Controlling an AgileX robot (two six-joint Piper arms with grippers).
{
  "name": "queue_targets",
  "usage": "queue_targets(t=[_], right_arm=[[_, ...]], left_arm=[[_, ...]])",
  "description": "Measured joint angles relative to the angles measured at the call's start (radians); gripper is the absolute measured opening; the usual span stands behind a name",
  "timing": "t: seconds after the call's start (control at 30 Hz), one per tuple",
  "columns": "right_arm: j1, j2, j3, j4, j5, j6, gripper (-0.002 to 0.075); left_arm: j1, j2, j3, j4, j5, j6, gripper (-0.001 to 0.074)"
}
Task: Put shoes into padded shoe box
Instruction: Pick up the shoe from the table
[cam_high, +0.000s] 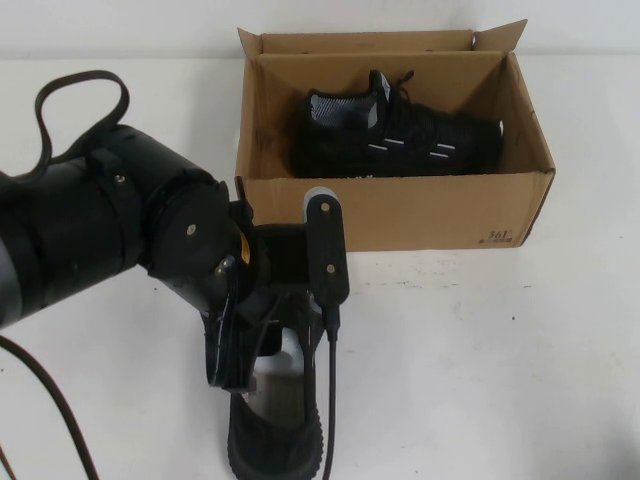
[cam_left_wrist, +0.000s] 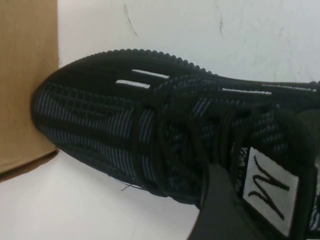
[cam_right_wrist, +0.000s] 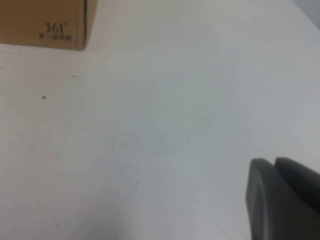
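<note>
The brown rectangular cardboard shoe box (cam_high: 390, 215) carries a small dark "361" logo (cam_right_wrist: 57, 29) at one corner. Inside it, a black knit sneaker (cam_high: 395, 135) shows short white dash marks and a grey-white striped collar. The second black knit sneaker (cam_left_wrist: 165, 135) has black laces, grey ribbed striping, and a white tongue label with black marking. The tabletop (cam_right_wrist: 165, 130) is white. The left tool (cam_high: 265, 345) is black; the right tool (cam_right_wrist: 282, 197) is dark grey.

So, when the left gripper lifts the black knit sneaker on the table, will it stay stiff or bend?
The black knit sneaker probably sags: its upper looks soft and woven. Its ribbed sole should hold shape and resist sliding. The left gripper is over its collar; the right gripper waits above bare table.
</note>
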Motion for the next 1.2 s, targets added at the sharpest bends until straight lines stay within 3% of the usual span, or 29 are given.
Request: queue_targets(t=[0.97,1.07,1.2], right_arm=[[0.0,0.0,0.0,0.0,0.0,0.0,-0.0008],[0.0,0.0,0.0,0.0,0.0,0.0,-0.0008],[0.0,0.0,0.0,0.0,0.0,0.0,-0.0008]], left_arm=[[0.036,0.063,0.0,-0.028,-0.027,0.0,0.0356],[0.036,0.063,0.0,-0.031,-0.027,0.0,0.0328],[0.036,0.063,0.0,-0.031,-0.021,0.0,0.0235]])
